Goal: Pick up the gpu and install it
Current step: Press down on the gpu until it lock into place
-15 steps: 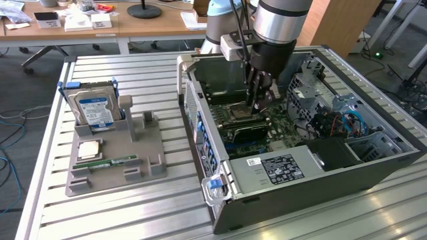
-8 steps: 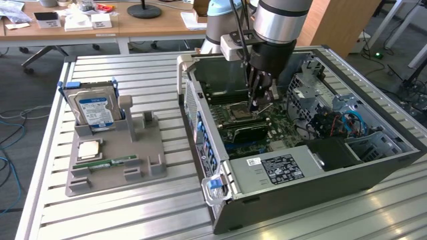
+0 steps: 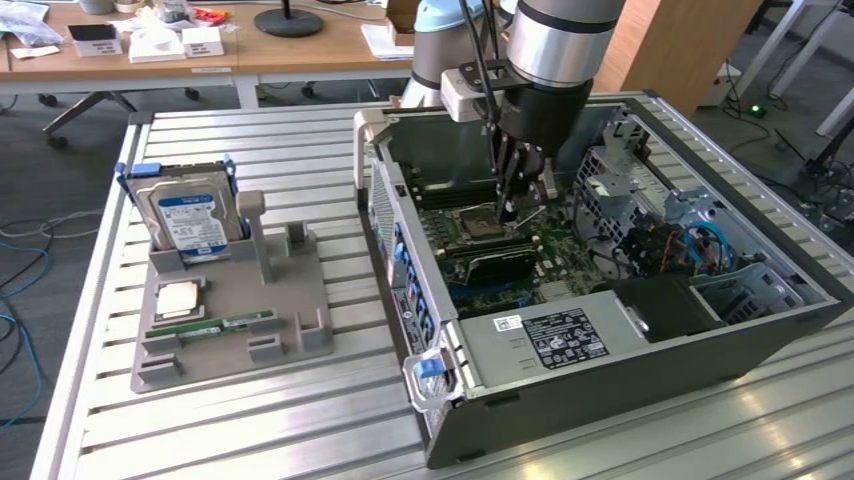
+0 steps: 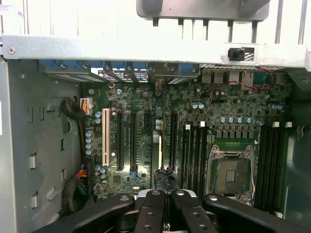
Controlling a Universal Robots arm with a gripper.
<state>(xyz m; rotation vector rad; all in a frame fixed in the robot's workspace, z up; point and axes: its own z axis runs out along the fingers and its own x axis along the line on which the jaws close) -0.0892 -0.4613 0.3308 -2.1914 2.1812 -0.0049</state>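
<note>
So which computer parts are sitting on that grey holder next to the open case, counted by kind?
On the grey holder:
Hard drive: 1
Processor chip: 1
Memory stick: 1
Total: 3

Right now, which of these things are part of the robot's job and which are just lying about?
In the job: gripper, shut; gpu, standing on edge among the motherboard slots; open computer case.
Lying about: hard drive, memory stick and chip, all on the grey holder.
</note>
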